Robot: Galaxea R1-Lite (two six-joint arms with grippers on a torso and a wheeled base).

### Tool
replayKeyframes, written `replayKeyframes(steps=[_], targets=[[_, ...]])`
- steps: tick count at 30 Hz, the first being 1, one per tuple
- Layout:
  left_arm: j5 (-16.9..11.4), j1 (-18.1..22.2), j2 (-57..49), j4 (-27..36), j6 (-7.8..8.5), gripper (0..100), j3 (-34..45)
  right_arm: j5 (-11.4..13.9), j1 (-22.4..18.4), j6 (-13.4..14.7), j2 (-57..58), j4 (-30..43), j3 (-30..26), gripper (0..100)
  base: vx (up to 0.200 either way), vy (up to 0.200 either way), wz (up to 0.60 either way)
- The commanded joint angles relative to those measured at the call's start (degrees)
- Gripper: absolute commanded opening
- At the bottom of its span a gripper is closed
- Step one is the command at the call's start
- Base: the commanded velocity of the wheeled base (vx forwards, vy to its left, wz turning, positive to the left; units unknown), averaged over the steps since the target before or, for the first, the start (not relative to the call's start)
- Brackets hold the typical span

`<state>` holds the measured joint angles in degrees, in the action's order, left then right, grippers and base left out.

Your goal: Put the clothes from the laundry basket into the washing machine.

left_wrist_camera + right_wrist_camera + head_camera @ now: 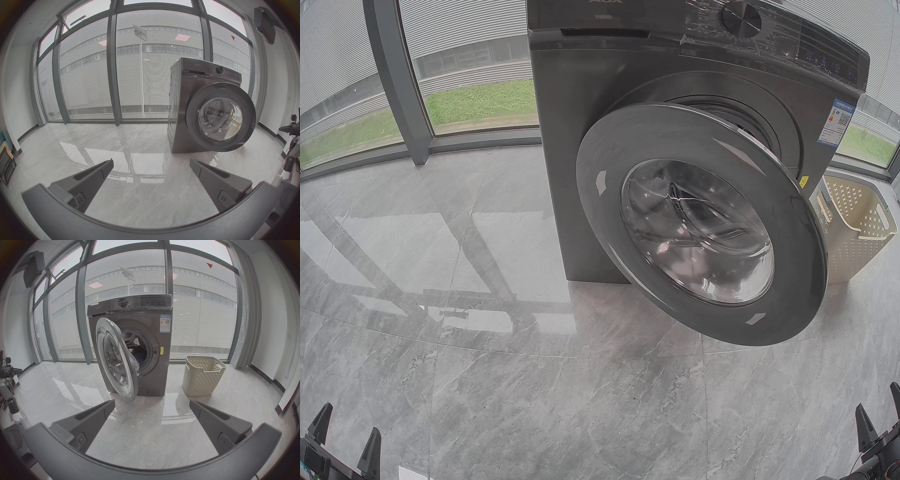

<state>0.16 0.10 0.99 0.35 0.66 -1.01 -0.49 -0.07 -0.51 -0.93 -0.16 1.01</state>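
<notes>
**Occlusions.** The washing machine [581, 156] stood on the grey tiled floor [487, 375] with its door [700, 225] swung wide open toward the robot's left. In the head view the door covered most of the drum opening, and the frame's upper edge cut off the cabinet top. In the left wrist view the door faced the camera and covered the opening completely. The laundry basket [856, 231] stood on the floor just beside the machine, on the robot's right. In the head view the door rim hid its near corner. In the right wrist view its perforated front wall hid its bottom, so its contents could not be determined.

**Markings.** A blue-and-white label [837, 122] and a small yellow sticker [804, 182] sat on the front panel, to the right of the opening. Their print was too small to read. The control panel, with its knob [741, 19], lay under plastic film.

**View differences.** The right wrist view looked past the door edge into the drum, where dark blue fabric [140, 355] lay. Its shape could not be made out.

**Grippers.** The left gripper [350, 419] and the right gripper [878, 400] sat low, well apart from the machine. Each had its jaws spread wide with nothing between them.
</notes>
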Motion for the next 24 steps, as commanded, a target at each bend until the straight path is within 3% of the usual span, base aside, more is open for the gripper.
replayKeyframes(steps=[1,4,13,24], targets=[[0.4,0.0,-0.5,0.0,-0.92,100,0.9,0.0,0.0,0.0,0.7,0.0,-1.0,100,0.000,0.000,0.00],[0.5,0.0,-0.5,-0.1,-2.06,100,0.9,0.0,0.0,0.0,0.7,0.0,-1.0,100,0.000,0.000,0.00],[-0.2,0.0,-0.5,-0.1,-1.27,100,0.8,0.0,0.0,0.0,0.7,0.0,-1.0,100,0.000,0.000,0.00],[-0.2,0.0,-0.5,-0.2,-1.80,100,0.9,0.0,-0.1,0.0,0.7,0.0,-1.0,100,0.000,0.000,0.00]])
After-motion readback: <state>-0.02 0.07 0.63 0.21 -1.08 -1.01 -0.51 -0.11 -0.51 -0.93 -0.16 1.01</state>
